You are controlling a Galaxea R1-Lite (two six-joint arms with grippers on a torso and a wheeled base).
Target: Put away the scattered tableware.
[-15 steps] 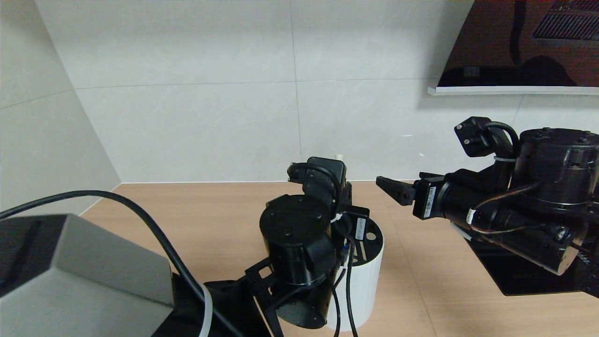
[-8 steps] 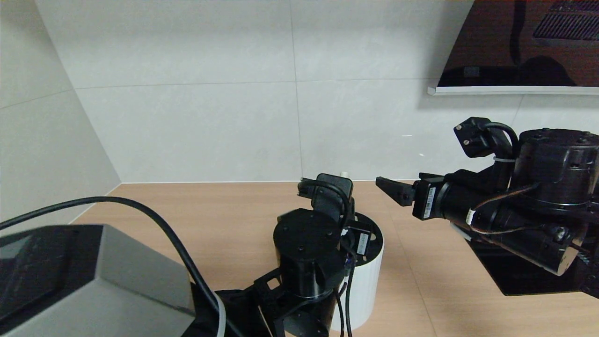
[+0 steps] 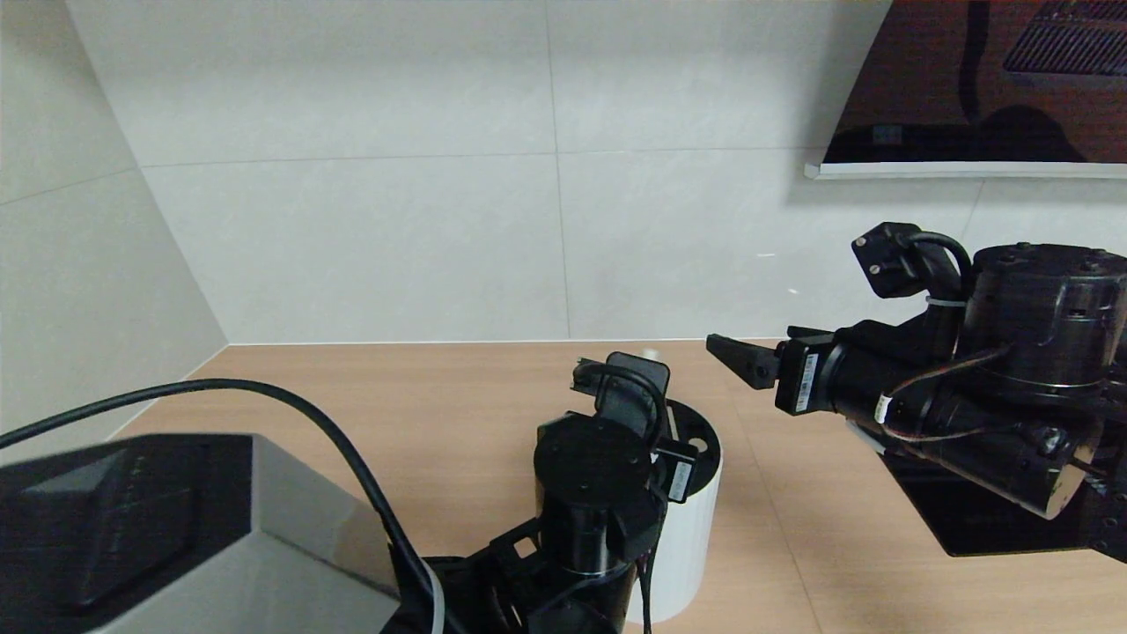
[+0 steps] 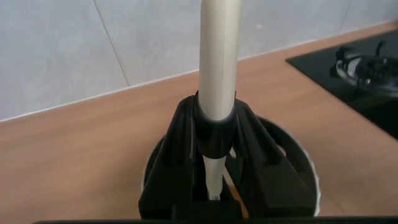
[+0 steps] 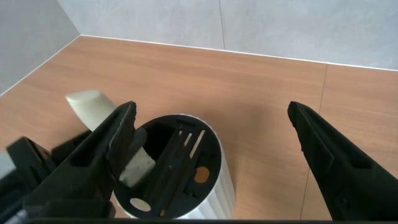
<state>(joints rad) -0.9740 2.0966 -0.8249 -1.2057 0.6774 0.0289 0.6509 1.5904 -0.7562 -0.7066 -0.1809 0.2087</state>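
A white cylindrical utensil holder [image 3: 688, 537] stands on the wooden counter [image 3: 396, 396]. My left gripper [image 4: 217, 127] is directly above its slotted top, shut on a cream-handled utensil [image 4: 219, 56] held upright by its black collar. The lower end of the utensil reaches down into the holder's opening [image 4: 298, 168]. The tip of the handle [image 3: 652, 354] pokes up behind the left wrist. My right gripper [image 5: 211, 112] hovers to the right of the holder [image 5: 205, 186], a little above it, open and holding nothing. The cream handle [image 5: 93, 106] leans at the holder's far side.
A black cooktop [image 3: 986, 519] is set into the counter at the right, under my right arm, with a burner [image 4: 367, 62] on it. A dark range hood [image 3: 968, 88] hangs top right. Tiled walls close the back and left.
My left arm has shifted right and lower over the holder, taking the utensil down; the handle tip now sits lower. The right arm has barely moved.
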